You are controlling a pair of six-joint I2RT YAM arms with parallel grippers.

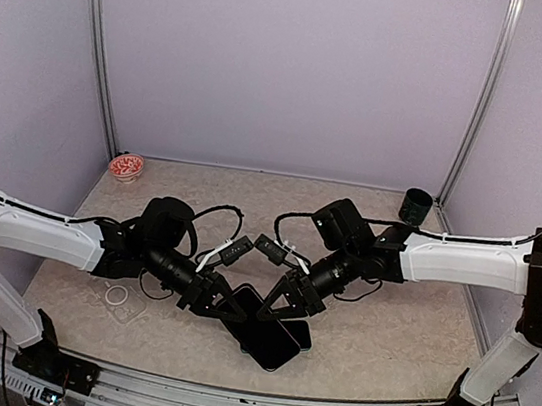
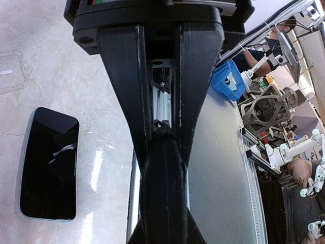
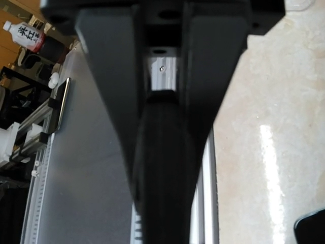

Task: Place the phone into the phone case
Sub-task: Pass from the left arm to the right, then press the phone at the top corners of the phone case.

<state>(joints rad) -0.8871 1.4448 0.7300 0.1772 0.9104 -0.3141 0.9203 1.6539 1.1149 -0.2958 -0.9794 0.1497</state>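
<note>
Big pale marble-look table [image 1: 406, 323], with the left arm [image 1: 35, 230] and right arm [image 1: 465, 261] both reaching in so their tips nearly meet near the front middle. Between them is a dark floppy slab that looks like the black case [image 2: 162, 203]. The left gripper [image 2: 163, 147] is pinched down tight on one edge of it, fingers nearly together with just the thin black wall between them. The right gripper [image 3: 160, 152] is doing the same from the other side, jaws squeezed narrow on a ribbed black edge that runs straight out from its fingertips. From each wrist view the held piece is edge-on, so there's no telling how the rest of it sits. The phone [image 2: 48, 162] lies flat on the table, screen up, just off to the side of the left gripper's fingers. It is near them but not touching, and it is not in the case. A clear plastic piece [image 1: 121, 298] with a white ring on it sits on the table to the left of the left gripper, close to that arm's wrist. A little red bowl [image 1: 127, 167] is well behind the left gripper at the far wall. A small dark cup [image 1: 415, 205] is well behind the right gripper in the far corner.
</note>
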